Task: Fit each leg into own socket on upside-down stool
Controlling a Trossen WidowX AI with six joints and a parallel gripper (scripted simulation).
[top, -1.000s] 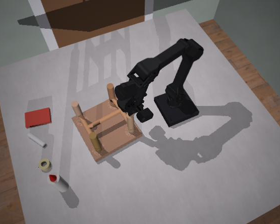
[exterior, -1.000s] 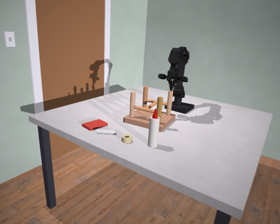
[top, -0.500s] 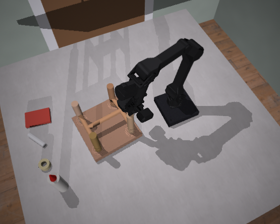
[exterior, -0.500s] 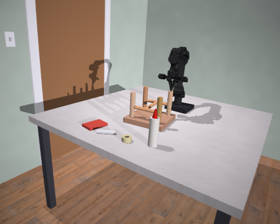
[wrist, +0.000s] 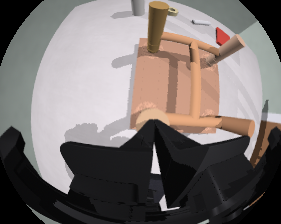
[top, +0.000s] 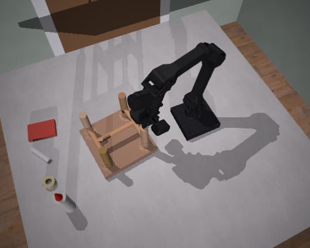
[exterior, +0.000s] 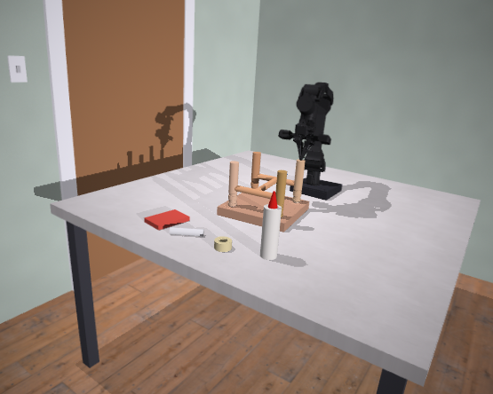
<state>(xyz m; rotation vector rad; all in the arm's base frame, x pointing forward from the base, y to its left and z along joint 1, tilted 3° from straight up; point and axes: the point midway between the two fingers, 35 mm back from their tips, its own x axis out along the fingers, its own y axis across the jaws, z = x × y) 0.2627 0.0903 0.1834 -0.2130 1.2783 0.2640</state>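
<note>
The stool stands upside down with its square wooden seat (top: 119,145) flat on the table. Four legs stand upright at its corners: the far one (top: 122,101), the left one (top: 85,120), a darker one at the front (top: 105,156) and the one nearest the arm's base (top: 144,137). Thin stretchers (top: 115,131) cross between them. My gripper (top: 146,123) points down, shut and empty, right over the top of the leg nearest the base (exterior: 298,179). I cannot tell whether the fingertips (exterior: 301,156) touch it. In the wrist view the shut fingers (wrist: 157,129) hide only part of that leg's top.
The arm's base (top: 194,118) stands just right of the stool. On the left of the table lie a red block (top: 42,129), a white cylinder (top: 41,155), a tape ring (top: 47,180) and a glue bottle with a red tip (top: 65,202).
</note>
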